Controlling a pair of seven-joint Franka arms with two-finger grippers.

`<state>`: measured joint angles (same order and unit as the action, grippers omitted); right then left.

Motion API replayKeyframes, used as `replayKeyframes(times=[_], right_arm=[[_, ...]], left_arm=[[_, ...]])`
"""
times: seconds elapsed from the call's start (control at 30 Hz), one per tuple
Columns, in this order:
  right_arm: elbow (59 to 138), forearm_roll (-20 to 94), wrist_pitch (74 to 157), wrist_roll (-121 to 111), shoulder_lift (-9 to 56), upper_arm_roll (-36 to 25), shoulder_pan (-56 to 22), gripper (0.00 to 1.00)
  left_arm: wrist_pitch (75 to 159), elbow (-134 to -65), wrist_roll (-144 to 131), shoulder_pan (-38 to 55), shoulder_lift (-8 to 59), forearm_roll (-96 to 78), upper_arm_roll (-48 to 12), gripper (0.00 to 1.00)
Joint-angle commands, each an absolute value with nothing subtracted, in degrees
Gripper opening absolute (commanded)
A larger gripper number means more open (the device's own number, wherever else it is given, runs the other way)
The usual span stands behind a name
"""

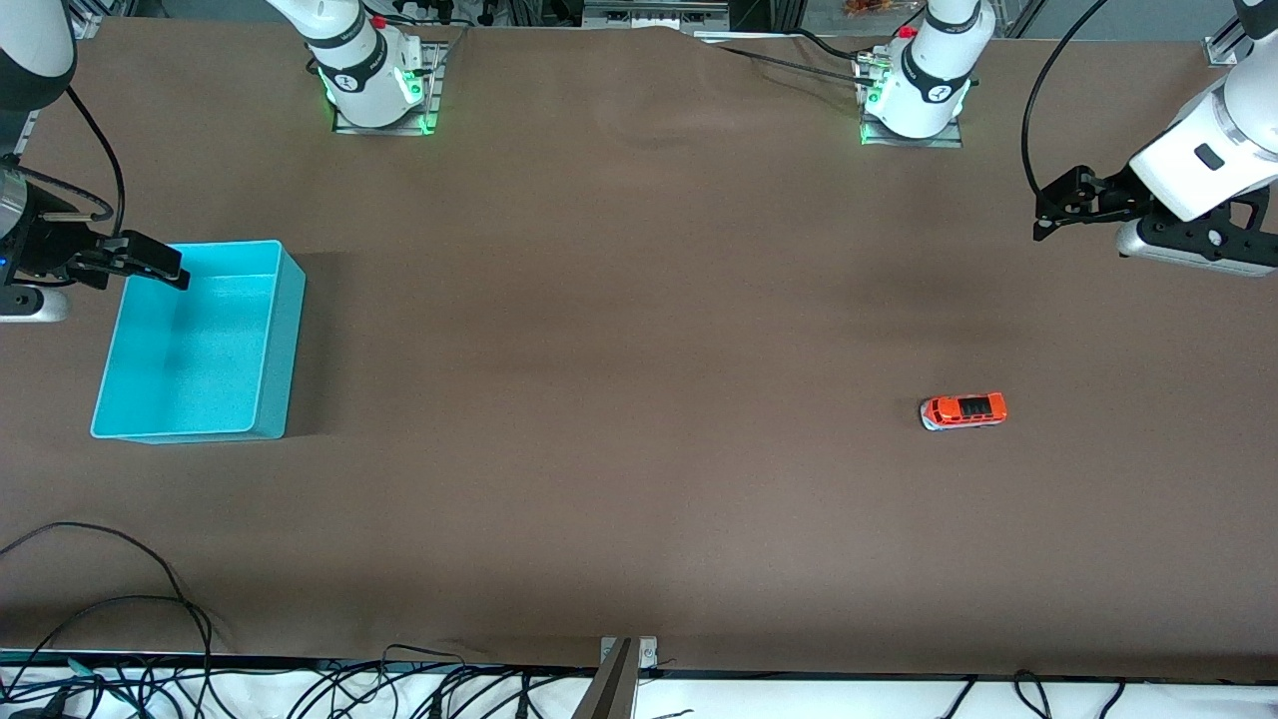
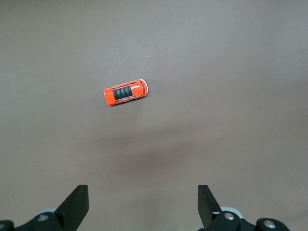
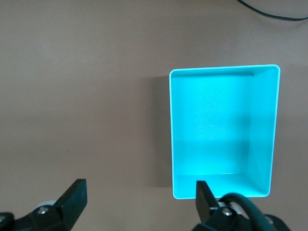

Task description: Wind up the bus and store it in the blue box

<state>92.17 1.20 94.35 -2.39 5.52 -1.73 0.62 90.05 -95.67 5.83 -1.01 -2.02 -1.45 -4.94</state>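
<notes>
Bus (image 1: pixel 963 410): on tabletop, toward left arm's end, apart from spread-fingered, empty left gripper (image 1: pixel 1043 215). Right gripper (image 1: pixel 160 265): spread, empty, over blue box (image 1: pixel 280 340) rim.

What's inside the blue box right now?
Nothing: the blue box shows only its bare floor and walls. The right gripper, jaws open, hangs at its rim and hides a small strip of one corner. The bus sits on the table toward the left arm's end.

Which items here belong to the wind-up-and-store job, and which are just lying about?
Job:
- bus, on the table
- blue box, empty
- left gripper, open
- right gripper, open

Lying about:
- cables along the table's edge
</notes>
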Motion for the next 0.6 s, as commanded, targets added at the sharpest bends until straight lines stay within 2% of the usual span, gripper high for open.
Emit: replayKeyframes(times=[0.0, 0.57], right_arm=[[90.7, 0.4, 93.9, -1.7, 6.2, -1.8, 0.5, 1.0], [90.7, 0.4, 93.9, -1.7, 6.2, -1.8, 0.5, 1.0]], left_arm=[[88.7, -94.0, 5.6, -1.2, -1.4, -2.5, -4.9, 1.0], [89.3, -93.5, 12.3, -4.0, 1.6, -0.4, -4.5, 1.0]])
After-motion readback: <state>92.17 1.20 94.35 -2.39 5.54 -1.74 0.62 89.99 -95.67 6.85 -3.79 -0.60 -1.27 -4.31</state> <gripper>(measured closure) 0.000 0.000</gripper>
